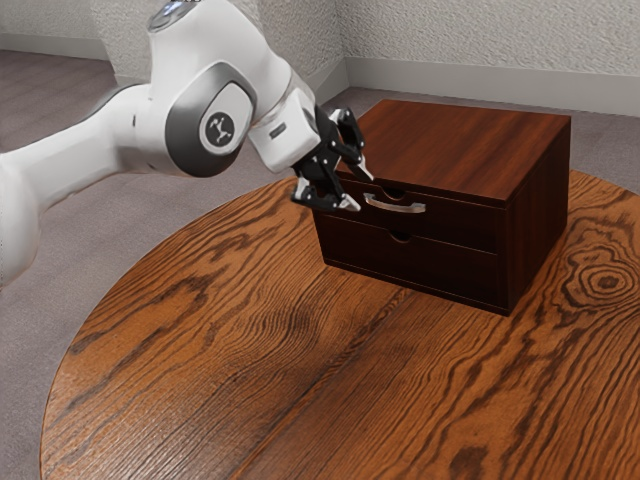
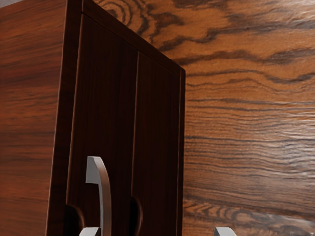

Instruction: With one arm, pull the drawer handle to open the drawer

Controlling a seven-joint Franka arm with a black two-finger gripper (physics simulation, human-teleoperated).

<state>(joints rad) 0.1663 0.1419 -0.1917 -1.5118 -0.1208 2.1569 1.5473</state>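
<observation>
Black two-finger end effector [image 1: 353, 190], fingers apart, just beside one end of the curved silver metal handle [image 1: 395, 205]. Upper drawer [image 1: 445, 218] of dark wooden cabinet [image 1: 460, 140], seemingly shut, on round wood-grain table [image 1: 250, 350]. Probably rigid, smooth, slippery: best clamped mid-bar, pulled straight.

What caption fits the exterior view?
Open gripper beside the handle of the shut top drawer; cabinet on a round table.

Round wooden table [image 1: 300, 380], heavy dark grain, ring-shaped knot near the exterior view's right edge. Grey carpet floor [image 1: 140, 250] around it. Textured light wall [image 1: 480, 25] behind, pale baseboard [image 1: 500, 78] along its foot.
</observation>
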